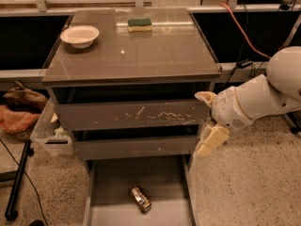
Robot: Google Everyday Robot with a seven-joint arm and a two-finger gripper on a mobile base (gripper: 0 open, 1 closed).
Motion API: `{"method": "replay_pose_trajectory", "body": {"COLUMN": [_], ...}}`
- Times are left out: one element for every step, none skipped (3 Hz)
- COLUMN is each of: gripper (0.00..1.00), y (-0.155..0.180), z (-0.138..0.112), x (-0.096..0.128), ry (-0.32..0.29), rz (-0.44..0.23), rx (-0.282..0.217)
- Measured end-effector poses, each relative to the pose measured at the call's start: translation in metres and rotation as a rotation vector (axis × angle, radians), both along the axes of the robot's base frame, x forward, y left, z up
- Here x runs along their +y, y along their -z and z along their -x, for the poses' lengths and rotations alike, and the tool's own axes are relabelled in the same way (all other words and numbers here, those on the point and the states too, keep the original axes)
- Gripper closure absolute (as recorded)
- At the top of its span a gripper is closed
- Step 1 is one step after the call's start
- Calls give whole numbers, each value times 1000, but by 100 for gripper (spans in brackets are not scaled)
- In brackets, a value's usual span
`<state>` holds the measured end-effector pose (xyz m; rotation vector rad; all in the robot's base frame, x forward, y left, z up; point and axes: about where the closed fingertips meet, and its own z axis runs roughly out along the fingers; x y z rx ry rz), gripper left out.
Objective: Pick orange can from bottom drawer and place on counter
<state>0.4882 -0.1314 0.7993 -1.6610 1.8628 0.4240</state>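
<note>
The orange can (pixel 140 199) lies on its side on the floor of the bottom drawer (pixel 113 182), which is pulled out at the bottom of the view. My gripper (pixel 207 120) is at the cabinet's right front corner, level with the scratched upper and middle drawer fronts, above and to the right of the can. Its pale fingers (pixel 211 140) are spread apart and hold nothing. The counter (pixel 141 51) is the glossy grey-brown top of the cabinet.
A white bowl (pixel 80 35) sits at the counter's back left and a green-and-yellow sponge (pixel 140 24) at its back middle. A plastic bin (pixel 49 138) and a cloth heap (pixel 19 108) are left of the cabinet. An orange cable (pixel 244 32) runs at right.
</note>
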Motion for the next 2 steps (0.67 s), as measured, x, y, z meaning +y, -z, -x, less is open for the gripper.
{"method": "replay_pose_trajectory", "body": {"gripper": [0, 0], "y": [25, 104], "z": [-11, -23], "x": [8, 39], "ry": [41, 86], "rz": [-21, 31], "rx": [-7, 49]}}
